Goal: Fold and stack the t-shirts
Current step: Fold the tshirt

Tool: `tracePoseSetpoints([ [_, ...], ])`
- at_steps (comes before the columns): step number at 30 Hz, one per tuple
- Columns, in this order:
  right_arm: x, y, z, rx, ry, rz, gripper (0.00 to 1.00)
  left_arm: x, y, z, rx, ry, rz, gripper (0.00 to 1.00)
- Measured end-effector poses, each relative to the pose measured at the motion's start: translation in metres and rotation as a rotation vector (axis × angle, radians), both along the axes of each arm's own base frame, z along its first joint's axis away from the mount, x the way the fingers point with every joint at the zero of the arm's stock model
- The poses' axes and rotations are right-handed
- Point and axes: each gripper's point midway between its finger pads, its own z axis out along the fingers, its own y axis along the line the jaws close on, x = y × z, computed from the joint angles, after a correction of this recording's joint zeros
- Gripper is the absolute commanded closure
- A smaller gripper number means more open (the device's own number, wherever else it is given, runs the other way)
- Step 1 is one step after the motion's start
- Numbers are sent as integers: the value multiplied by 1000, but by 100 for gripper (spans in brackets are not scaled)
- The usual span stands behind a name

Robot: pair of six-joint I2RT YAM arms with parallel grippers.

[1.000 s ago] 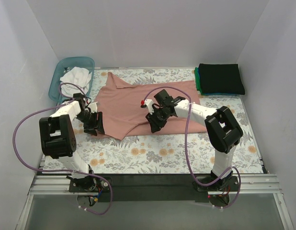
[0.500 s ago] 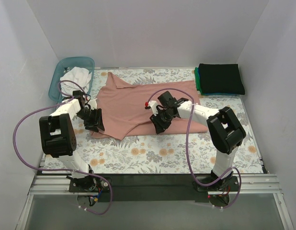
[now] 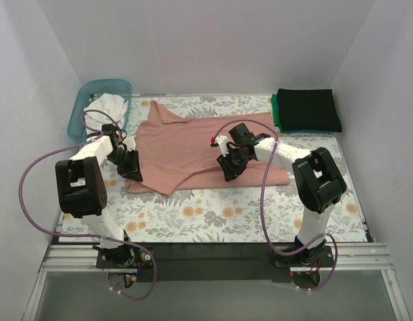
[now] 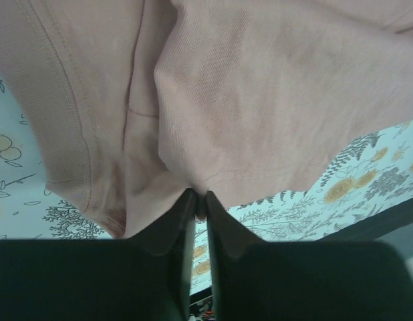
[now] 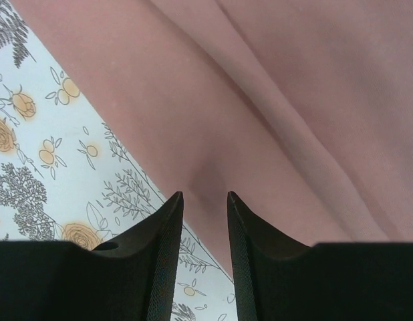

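Pink tee point(image 3: 180, 144) lies spread and rumpled mid-table, 1 sleeve pointing to the far side, its near edge running at a slant. My L pincer point(image 4: 200, 197) is at the tee's near-L corner, fingers all but together, nipping the hem right at the tips; the seam and hem stitching hang just above them. My R pincer point(image 5: 203, 195) is at the tee's near edge, R of centre, narrow gap, w/ nothing caught between the tips and the pink cloth smooth under them. Black tee point(image 3: 307, 109) sits folded off the pink tee's far-R corner, on top of a teal-green tee point(image 3: 276, 114) w/ only the edge showing. White tee point(image 3: 106, 107) is bunched in the basket point(image 3: 75, 120) off the pink tee's far-L side. Floral table cloth point(image 3: 213, 214) shows on the near side of the pink tee.
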Motion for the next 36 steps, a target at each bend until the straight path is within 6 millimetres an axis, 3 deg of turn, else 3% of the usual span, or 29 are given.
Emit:
tracePoseSetpoints([
  [2, 1, -5, -2, -8, 4, -11, 62, 6, 0, 3, -4, -6, 0, 100],
  [6, 2, -13, -6, -25, 8, -21, 62, 24, -2, 15, -22, -32, 3, 100],
  [13, 2, -24, -13, -55, 7, -29, 63, 87, -10, 44, -103, -138, 5, 100],
  [18, 2, -27, -16, -60, 8, -33, 63, 124, -26, 50, -189, -162, 9, 100],
  [24, 3, -28, -16, -58, 10, -36, 63, 151, -55, 50, -281, -181, -4, 73],
  [27, 3, -28, -15, -55, 11, -35, 63, 159, -65, 51, -306, -197, 4, 66],
  [31, 3, -28, -15, -52, 14, -35, 63, 165, -65, 57, -310, -254, 21, 65],
  [33, 2, -28, -15, -50, 17, -36, 63, 150, -65, 62, -310, -257, 29, 61],
  [34, 2, -28, -15, -49, 19, -37, 63, 140, -65, 65, -311, -254, 33, 52],
  [36, 1, -29, -14, -49, 22, -37, 63, 118, -66, 73, -315, -245, 42, 50],
])
